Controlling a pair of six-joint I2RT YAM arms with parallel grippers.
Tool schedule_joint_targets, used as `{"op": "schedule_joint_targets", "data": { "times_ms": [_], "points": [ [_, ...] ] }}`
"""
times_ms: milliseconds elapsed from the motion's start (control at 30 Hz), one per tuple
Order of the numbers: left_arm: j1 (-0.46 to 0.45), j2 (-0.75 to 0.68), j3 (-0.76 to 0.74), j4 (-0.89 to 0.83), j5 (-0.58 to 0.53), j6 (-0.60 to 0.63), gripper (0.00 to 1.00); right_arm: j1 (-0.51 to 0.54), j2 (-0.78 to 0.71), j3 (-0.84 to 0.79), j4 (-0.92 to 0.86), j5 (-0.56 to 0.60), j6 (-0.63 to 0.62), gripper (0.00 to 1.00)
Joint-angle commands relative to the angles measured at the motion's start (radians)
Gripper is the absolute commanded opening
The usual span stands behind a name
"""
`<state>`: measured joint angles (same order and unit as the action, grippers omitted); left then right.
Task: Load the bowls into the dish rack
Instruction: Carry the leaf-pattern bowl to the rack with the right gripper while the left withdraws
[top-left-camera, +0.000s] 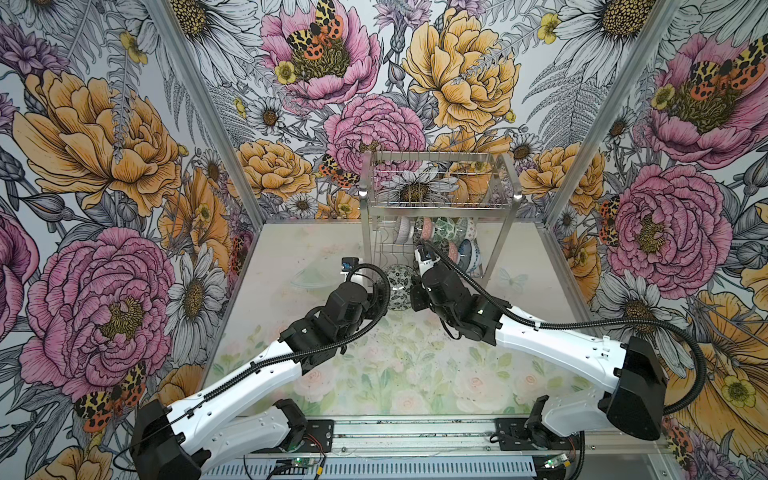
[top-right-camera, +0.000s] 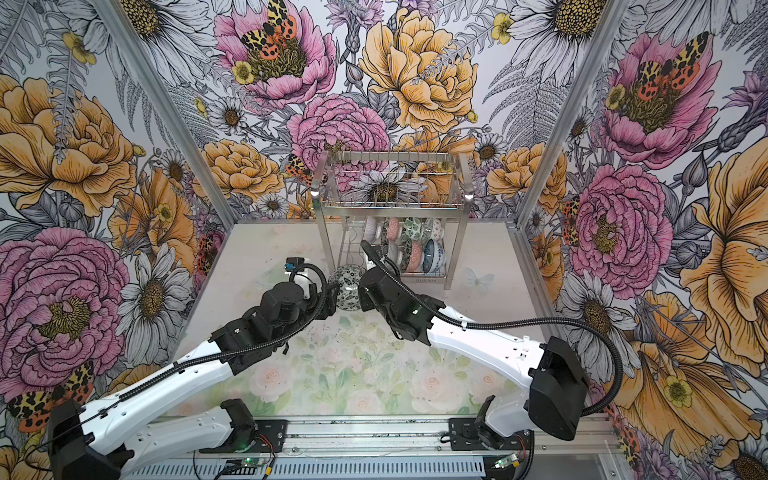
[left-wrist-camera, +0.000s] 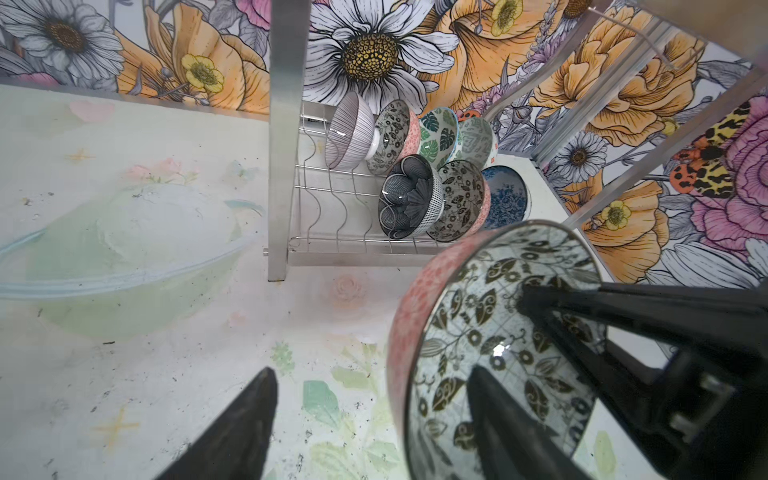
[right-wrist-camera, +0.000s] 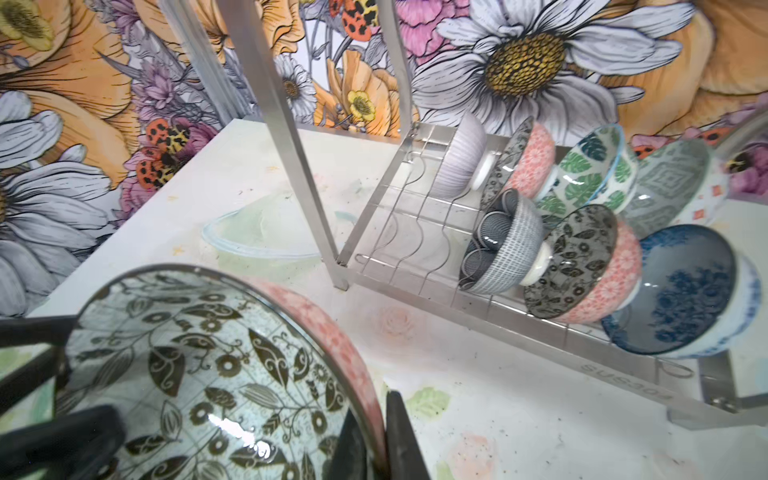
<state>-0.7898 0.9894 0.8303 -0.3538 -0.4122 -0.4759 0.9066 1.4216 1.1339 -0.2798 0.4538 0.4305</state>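
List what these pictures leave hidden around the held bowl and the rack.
Both top views: how the jaws sit on the held bowl, covered by the arms' black wrists.
Left wrist view: the dish rack's right front corner, behind that bowl.
Right wrist view: the rack's upper tier, cut off by the top edge.
Both top views: the racked bowls, too small and overlapped to count.

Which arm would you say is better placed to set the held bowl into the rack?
Right: the right tool grips the bowl rim, beside the rack; the left tool stands open.
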Motion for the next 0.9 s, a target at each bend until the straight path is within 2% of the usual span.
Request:
{"op": "schedule_joint_targets", "data": {
  "times_ms": [0,167,333,600,867],
  "points": [
    [0.067,-0.058,0.007,-0.085,-0.011,0.043,0.99,0.003,0.053,0.08,0.044,0.227,-0.054,0.0],
    [0.213,-0.128,-0.027,-0.123,0.046,0.061,0.98,0.005,0.209,0.194,0.042,0.463,-0.132,0.0],
    [0.298,-0.138,-0.052,-0.121,0.079,0.071,0.99,0.0,0.35,0.31,0.044,0.626,-0.204,0.0],
    [0.349,-0.114,-0.072,-0.094,0.109,0.095,0.99,-0.033,0.519,0.433,0.055,0.732,-0.273,0.0],
    [0.409,-0.088,-0.077,-0.073,0.157,0.126,0.99,-0.084,0.643,0.496,0.153,0.747,-0.378,0.0]
  ]
}}
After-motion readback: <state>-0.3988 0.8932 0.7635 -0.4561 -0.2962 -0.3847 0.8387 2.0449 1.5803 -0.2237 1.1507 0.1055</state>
